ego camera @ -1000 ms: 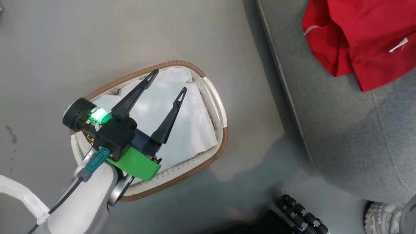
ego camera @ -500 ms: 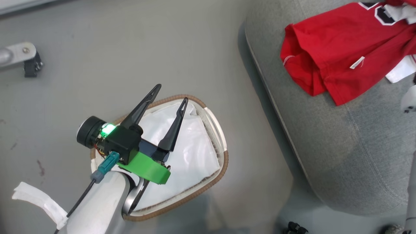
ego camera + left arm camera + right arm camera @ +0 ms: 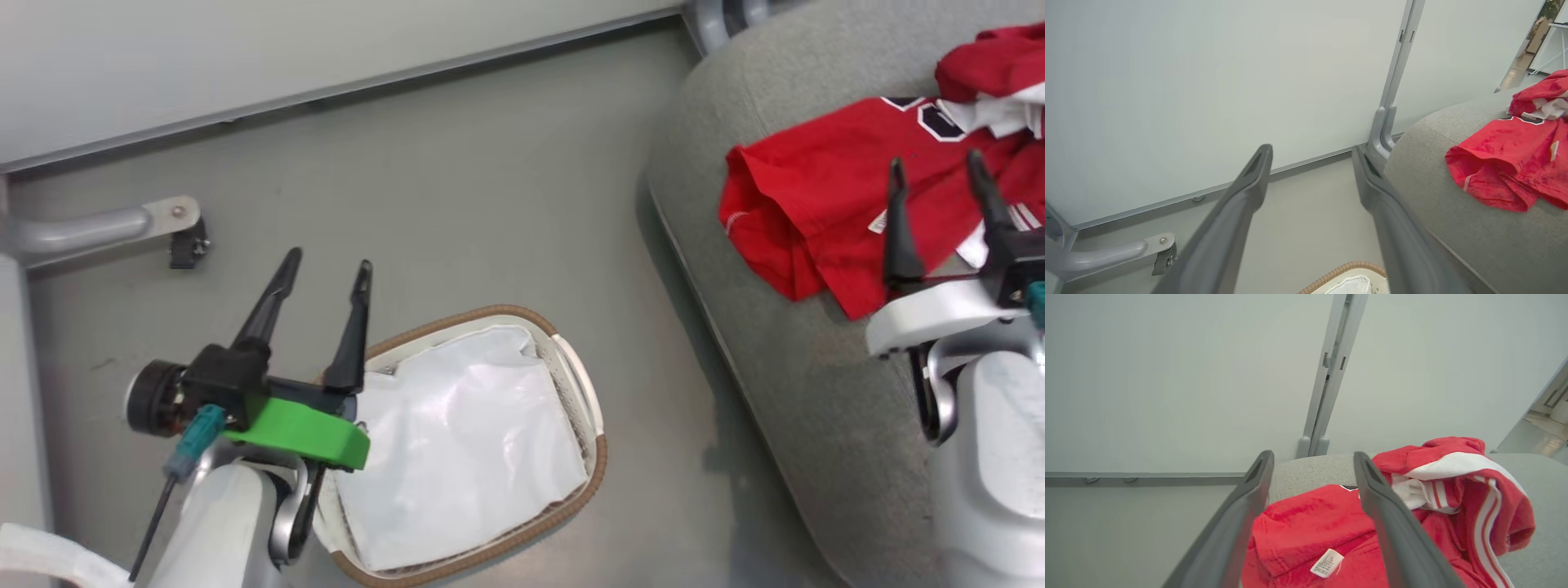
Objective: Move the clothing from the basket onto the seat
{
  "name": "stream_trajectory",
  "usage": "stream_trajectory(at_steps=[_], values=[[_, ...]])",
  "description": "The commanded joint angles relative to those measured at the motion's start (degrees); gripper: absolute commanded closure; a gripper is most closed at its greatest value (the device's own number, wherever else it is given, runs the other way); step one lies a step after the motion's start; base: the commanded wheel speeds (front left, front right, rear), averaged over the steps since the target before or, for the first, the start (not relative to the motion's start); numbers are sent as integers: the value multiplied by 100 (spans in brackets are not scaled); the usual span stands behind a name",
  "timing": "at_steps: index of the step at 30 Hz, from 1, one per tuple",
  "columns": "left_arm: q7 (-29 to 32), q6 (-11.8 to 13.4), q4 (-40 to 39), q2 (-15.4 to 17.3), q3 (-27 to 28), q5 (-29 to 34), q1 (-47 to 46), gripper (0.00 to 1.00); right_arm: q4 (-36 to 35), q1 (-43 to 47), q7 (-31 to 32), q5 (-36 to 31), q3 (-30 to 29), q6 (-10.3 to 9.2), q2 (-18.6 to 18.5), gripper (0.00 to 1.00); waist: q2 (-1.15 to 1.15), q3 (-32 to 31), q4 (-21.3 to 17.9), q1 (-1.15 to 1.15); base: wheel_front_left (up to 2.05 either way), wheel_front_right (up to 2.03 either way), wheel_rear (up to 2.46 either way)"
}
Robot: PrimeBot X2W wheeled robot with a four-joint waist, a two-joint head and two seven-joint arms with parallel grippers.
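Grey floor (image 3: 490, 204) is carrying the oval cream perforated plastic basket with brown woven rim (image 3: 602, 465), lined with a plain white sheet (image 3: 457, 457). Left end effector (image 3: 328, 260) is hovering by that rim, fingers spread, empty. Right end effector (image 3: 935, 160) is hanging spread and empty over red-and-white jersey clothing (image 3: 816, 196) lying on the large grey fabric seat (image 3: 784, 359). Pale wall panel (image 3: 245, 65) is standing behind.

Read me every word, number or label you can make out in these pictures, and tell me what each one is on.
Number print on the jersey: dark with a white edge, partly covered by folds, so it cannot be read for certain.
Tag on the jersey: rows of tiny print, too small to read.
No other text is legible.
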Motion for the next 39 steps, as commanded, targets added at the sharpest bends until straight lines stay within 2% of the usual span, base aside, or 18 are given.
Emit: stream_trajectory(at_steps=[1, 9, 19, 27, 34, 35, 39], values=[[-3, 2, 6, -39, 157, 59, 128, 0, -61, 112, -25, 83, 107, -7, 24, 0, 0, -325, 362, 0, 0, 0, 0], [-3, 2, 162, -311, 1140, 383, 528, 0, -59, 490, -27, 642, 653, -7, 87, 0, 0, -699, 760, 0, 0, 0, 0], [-3, 2, 320, -510, 1971, 685, 1101, 0, 235, 1178, -28, 1171, 899, -7, 87, 0, 0, -1113, 923, 0, 0, 0, 0], [-3, 2, 397, -596, 2090, 757, 1581, 0, 305, 1727, -28, 1213, 946, -7, 86, 0, 0, -1415, 897, 0, 0, 0, 0], [-3, 2, 458, -602, 1878, 324, 1725, 0, 340, 1912, -27, 1259, 1029, -7, 89, 0, 0, -1451, 881, 0, 0, 0, 0], [0, 0, 452, -603, 1868, 326, 1657, 100, 338, 1867, 0, 1209, 1030, 0, 109, 100, 0, -1453, 881, 0, 0, 0, 0], [13, 0, 638, -642, 1848, 289, 1661, 100, 518, 1929, 31, 1231, 1026, 0, 163, 100, 0, -1452, 882, 0, 0, 0, 0]])
